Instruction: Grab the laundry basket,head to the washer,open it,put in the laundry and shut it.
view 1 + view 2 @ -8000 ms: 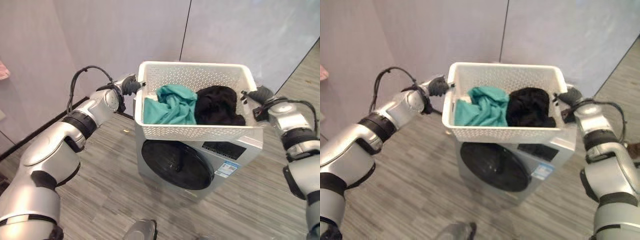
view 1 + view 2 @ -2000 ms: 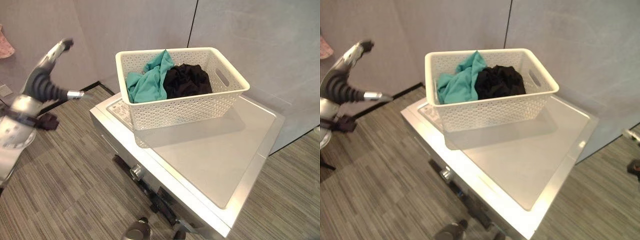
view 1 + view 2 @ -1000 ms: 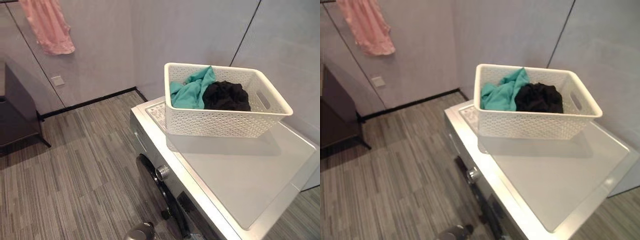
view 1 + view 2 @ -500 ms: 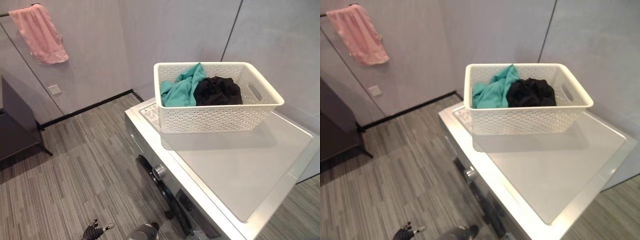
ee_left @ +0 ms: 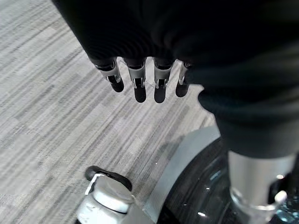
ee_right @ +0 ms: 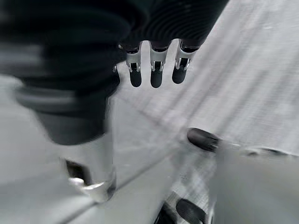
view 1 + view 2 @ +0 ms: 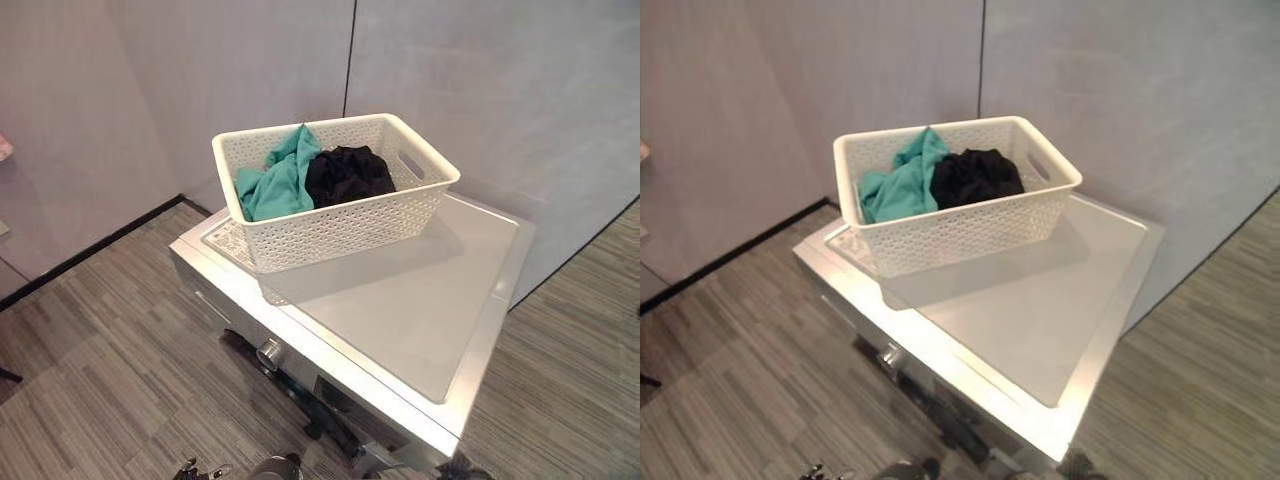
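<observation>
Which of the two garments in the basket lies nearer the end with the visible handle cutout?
The black garment; it lies at the laundry basket end with the cutout, while the teal garment fills the opposite end.

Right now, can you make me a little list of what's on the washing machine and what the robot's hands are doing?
basket: white, sits on top of the washer
teal cloth: in the basket, beside the black one
black cloth: in the basket, near the handle hole
left hand: hangs over the floor, fingers straight, holds nothing
right hand: fingers straight, holds nothing
washer door: cannot tell if open
</observation>
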